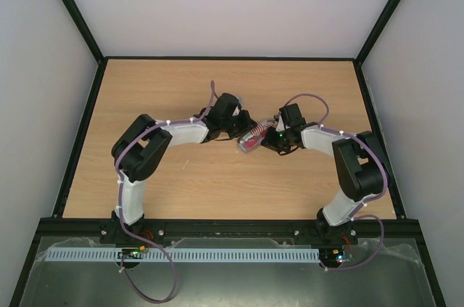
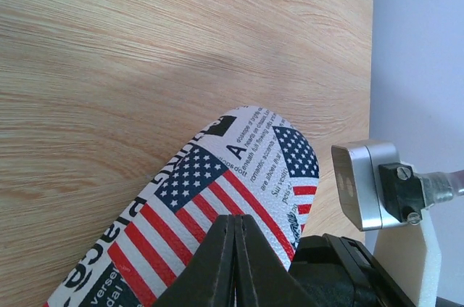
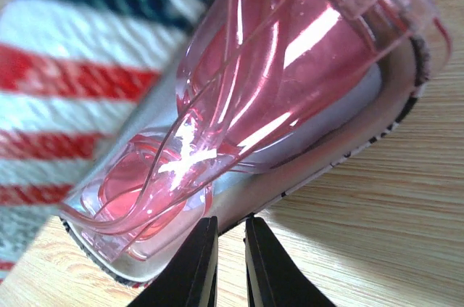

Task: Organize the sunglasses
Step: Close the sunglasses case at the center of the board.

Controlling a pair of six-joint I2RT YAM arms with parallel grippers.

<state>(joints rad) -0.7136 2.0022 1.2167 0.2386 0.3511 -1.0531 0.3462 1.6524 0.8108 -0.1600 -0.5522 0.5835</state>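
1. Closing step: sunglasses (image 3: pixel 275 67) lie in open case (image 3: pixel 87 67), mid-picture.
2. L claw (image 2: pixel 238 223) together at lid (image 2: pixel 217 183); R claw (image 3: pixel 230 231) nearly together, grip unclear.
3. Next: press lid down w/o trapping the frame.

Flag print and pink-red
Case (image 2: pixel 232 183) — stars, red-white stripes, black newsprint; glasses (image 3: pixel 290 67) translucent pink-red; table (image 2: pixel 145 46) pale woodgrain.

Sunglasses (image 3: pixel 268 82) in the open case (image 1: pixel 250 141), central on the table (image 1: pixel 181 183), left gripper (image 1: pixel 241 127) at its left, right gripper (image 1: pixel 270 140) at its right.
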